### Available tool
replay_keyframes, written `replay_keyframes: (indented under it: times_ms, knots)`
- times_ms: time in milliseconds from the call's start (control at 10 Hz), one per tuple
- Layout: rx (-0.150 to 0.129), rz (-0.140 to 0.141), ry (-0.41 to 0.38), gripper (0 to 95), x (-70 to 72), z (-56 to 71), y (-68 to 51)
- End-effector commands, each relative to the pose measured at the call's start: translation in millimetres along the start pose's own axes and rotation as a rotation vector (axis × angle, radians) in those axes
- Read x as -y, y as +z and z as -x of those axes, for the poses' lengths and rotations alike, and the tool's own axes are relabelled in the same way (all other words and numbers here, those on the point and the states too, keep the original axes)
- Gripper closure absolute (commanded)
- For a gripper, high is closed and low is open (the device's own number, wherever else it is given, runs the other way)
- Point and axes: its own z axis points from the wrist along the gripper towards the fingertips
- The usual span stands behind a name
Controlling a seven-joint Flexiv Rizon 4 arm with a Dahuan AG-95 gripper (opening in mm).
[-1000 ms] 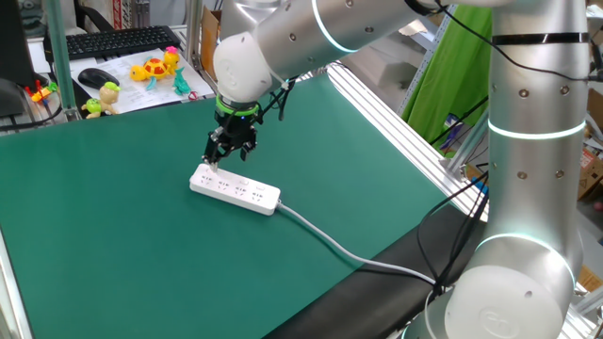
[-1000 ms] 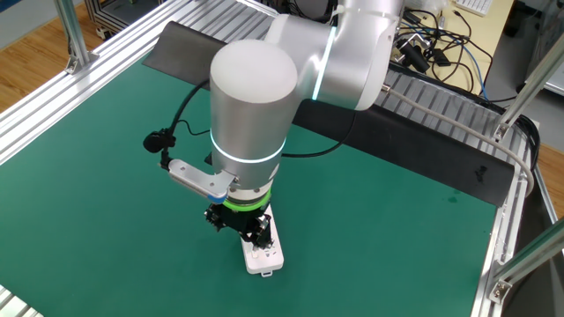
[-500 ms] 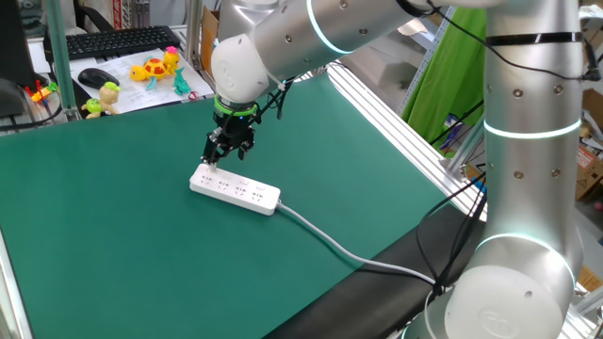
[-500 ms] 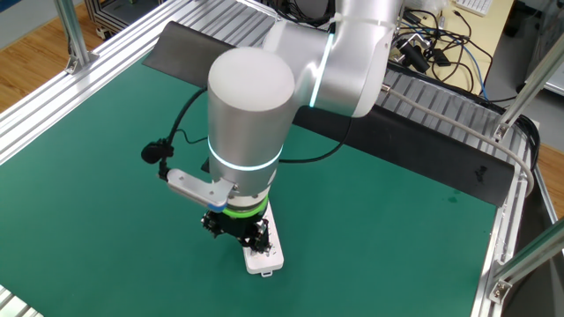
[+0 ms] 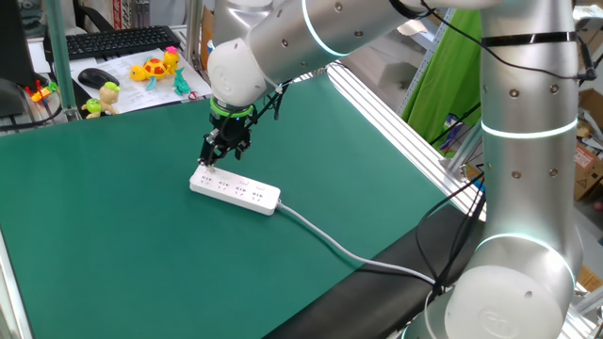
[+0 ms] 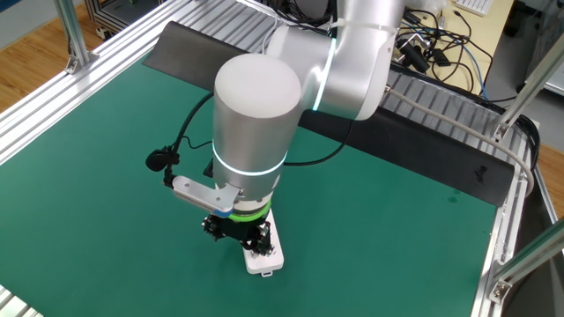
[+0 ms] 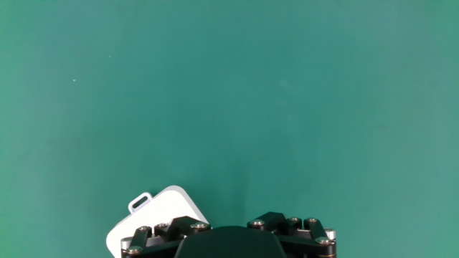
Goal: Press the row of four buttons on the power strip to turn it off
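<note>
The white power strip (image 5: 236,190) lies flat on the green mat, its grey-white cable (image 5: 349,252) trailing toward the right front. My gripper (image 5: 224,155) hangs over the strip's left end, one fingertip low at the strip's back edge. Its fingers stand spread apart with nothing between them. In the other fixed view the gripper (image 6: 236,231) covers most of the power strip (image 6: 264,256), and only the near end shows. The hand view catches a rounded corner of the power strip (image 7: 161,215) at the bottom left. Some of the four buttons can be made out in one fixed view.
A black keyboard (image 5: 122,40), a mouse (image 5: 94,77) and small toys (image 5: 155,68) lie beyond the mat's far left corner. Aluminium rails (image 5: 396,113) run along the right side. The arm's large body (image 6: 256,123) looms over the strip.
The gripper has shifted slightly to the left along the strip toward its left end and a little lower. The strip has not moved.
</note>
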Motion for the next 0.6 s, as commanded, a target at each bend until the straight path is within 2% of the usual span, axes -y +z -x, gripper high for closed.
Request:
replay_keyframes:
  times_ms: [100,300,600]
  knots:
    - [-0.008,0.006,-0.003,19.0,0.2,0.5,2.3]
    - [-0.001,0.005,-0.001,19.0,1.3,2.4,9.8]
    - [-0.001,0.007,0.004,19.0,2.1,2.4,8.5]
